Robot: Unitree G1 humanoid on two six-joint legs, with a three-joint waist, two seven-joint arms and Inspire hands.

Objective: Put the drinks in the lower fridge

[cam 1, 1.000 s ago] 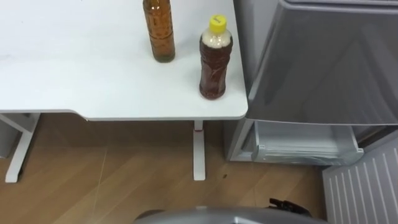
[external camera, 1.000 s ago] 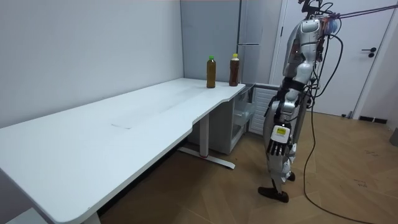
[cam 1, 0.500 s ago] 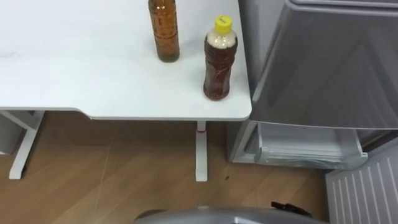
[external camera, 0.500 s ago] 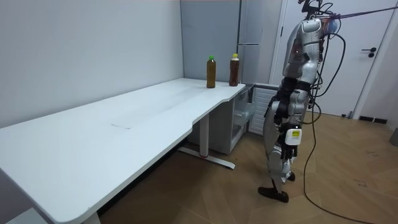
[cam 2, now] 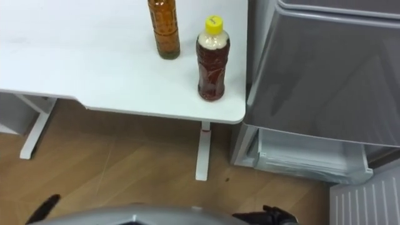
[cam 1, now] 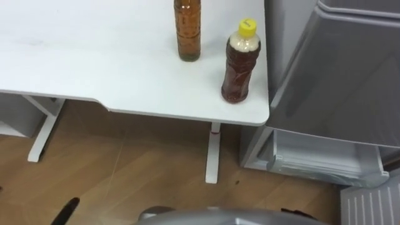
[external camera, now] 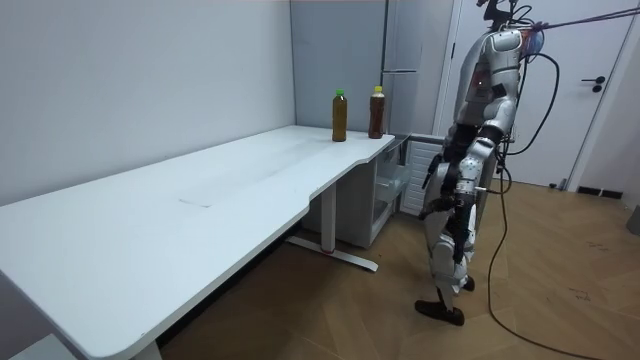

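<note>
The left hand (cam 1: 65, 211) is showing as a dark tip at the lower left of the eye views, over the wooden floor (cam 1: 125, 181). In the room view it is hanging in front of the robot's hip on the side nearer the camera. It is fully open.

The white bench (cam 1: 94, 56) is running across the upper left of the eye views, with its rounded corner just beside the fridge. Both drinks are standing upright on that corner, near each other but apart, and neither is in a hand. The left one is a bottle of amber drink (cam 1: 188, 31), standing further back from the near edge, its top cut off in the eye views. In the room view it is wearing a green cap. The right one is a darker bottle with a yellow cap (cam 1: 239, 65), standing close to the bench's near edge and to its fridge-side end.

The grey fridge (cam 1: 350, 81) is standing right of the bench. Its lower compartment (cam 1: 322, 164) is lying open with a pale drawer showing inside, and the ribbed inner face of the lower door (cam 1: 372, 203) is reaching into the bottom right corner.

The right hand (cam 2: 270, 216) seems to be the dark shape at the bottom edge, close against the robot's body. It is holding neither drink, but I cannot tell whether it is open or closed.

In the room view the robot is standing on the floor before the bench's end and the fridge.
</note>
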